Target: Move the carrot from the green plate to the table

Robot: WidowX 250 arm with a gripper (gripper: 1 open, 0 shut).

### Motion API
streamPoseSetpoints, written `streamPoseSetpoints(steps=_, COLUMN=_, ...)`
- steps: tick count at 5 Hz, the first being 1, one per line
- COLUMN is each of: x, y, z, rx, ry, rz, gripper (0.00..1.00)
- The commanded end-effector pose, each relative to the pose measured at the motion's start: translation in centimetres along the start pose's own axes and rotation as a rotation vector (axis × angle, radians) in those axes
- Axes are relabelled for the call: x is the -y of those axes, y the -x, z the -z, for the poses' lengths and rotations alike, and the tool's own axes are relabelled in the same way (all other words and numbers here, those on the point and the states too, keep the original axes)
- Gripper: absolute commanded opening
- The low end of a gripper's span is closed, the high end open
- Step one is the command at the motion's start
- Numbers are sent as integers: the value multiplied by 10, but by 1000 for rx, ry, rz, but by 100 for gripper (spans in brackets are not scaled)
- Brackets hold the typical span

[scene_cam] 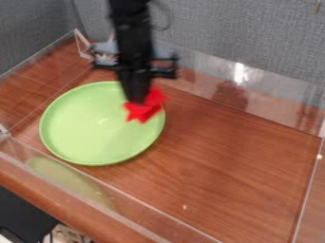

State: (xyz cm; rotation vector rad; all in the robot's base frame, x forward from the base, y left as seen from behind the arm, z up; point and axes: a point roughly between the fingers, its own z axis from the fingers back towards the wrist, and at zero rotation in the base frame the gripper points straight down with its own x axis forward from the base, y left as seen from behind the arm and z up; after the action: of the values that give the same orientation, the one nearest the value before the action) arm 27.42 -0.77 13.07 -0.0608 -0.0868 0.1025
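Observation:
The carrot [143, 109], a bright red bar-shaped block, hangs in the air over the right rim of the green plate [83, 123]. My gripper [137, 95] points straight down and is shut on the carrot's upper end. The round lime-green plate lies on the left of the reddish-brown table [229, 161] with nothing on it. The black arm rises out of the top of the view and is slightly blurred.
Low clear acrylic walls [235, 76] border the tabletop on all sides. Bare wood lies to the right of and in front of the plate. A grey fabric backdrop stands behind the far wall.

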Motion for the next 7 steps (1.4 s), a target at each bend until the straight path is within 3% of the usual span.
streamPoseSetpoints(steps=1, x=43, y=12, z=-14, rx=50, ry=18, rz=127, gripper=0)
streamPoseSetpoints(steps=2, x=81, y=21, z=3, rx=18, ry=14, rz=207, gripper=0)
streamPoseSetpoints(steps=4, x=91, y=20, z=55, rx=-77, ry=-15, rz=234, gripper=0)
streamPoseSetpoints(steps=7, x=20, y=1, z=86, rx=-175, ry=-36, rz=253, gripper=0)
